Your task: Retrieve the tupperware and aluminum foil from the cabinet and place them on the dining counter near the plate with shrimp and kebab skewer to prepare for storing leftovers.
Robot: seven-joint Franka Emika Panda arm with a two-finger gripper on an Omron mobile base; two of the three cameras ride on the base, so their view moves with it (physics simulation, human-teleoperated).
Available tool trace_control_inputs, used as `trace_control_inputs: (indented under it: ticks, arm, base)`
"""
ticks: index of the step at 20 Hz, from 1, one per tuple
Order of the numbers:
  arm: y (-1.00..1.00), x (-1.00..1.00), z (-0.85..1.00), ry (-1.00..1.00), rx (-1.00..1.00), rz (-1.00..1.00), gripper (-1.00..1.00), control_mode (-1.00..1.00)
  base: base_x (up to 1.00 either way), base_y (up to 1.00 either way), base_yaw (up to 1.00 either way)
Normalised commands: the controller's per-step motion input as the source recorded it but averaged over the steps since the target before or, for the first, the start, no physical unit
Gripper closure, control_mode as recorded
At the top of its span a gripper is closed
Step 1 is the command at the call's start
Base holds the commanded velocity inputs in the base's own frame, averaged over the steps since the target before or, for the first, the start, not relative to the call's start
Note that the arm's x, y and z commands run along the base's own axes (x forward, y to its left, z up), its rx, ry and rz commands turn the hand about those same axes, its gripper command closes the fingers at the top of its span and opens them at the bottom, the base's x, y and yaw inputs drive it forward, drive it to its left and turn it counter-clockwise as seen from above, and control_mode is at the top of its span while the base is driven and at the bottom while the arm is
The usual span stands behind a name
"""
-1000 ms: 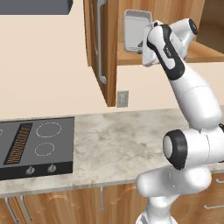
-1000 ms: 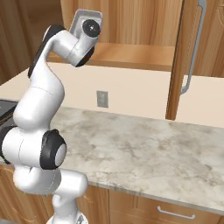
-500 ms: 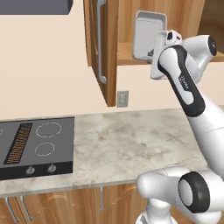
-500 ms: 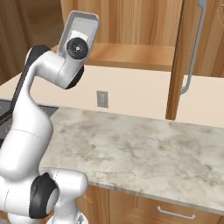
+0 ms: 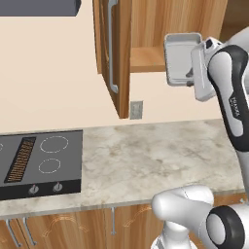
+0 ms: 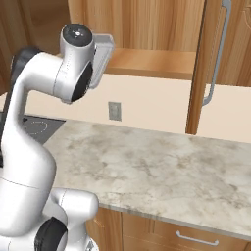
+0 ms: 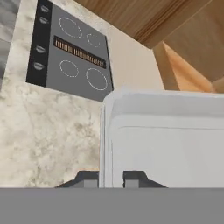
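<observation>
A: Going left to right across the left base view, what do you count?

B: One black cooktop (image 5: 34, 163) set in the marbled worktop (image 5: 146, 160), with two whole ring burners and two knobs visible from there. Then one cabinet (image 5: 146, 34) on the wall, its door (image 5: 119, 53) swung open with one vertical silver handle (image 5: 112, 48). Below it, one wall outlet (image 5: 136, 109).

A: And the tupperware?

B: One tupperware (image 5: 182, 58), held up in the air in front of the open cabinet, level with its shelf, standing on edge with its hollow side facing the camera.

A: Is the gripper holding it?

B: Yes. The gripper (image 7: 110, 179) is clamped on the tupperware's rim; in the hand view one dark fingertip (image 7: 87, 178) sits on each side of the rim wall.

A: Anything more in the right base view?

B: The same outlet (image 6: 114, 111) and the open door (image 6: 206, 63), plus one drawer handle (image 6: 197, 238) below the worktop.
</observation>
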Motion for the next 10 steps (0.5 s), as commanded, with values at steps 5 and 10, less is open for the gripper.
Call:
trace_control_inputs:
  ticks: [5, 10]
  arm:
    - [0.00, -0.90, -0.52, 0.26, -0.17, 0.04, 1.00, -1.00]
    - [0.00, 0.00, 0.00, 0.00, 0.00, 0.00, 1.00, 1.00]
  base:
    - [0.00, 0.00, 0.00]
    - [-0.98, -0.15, 0.07]
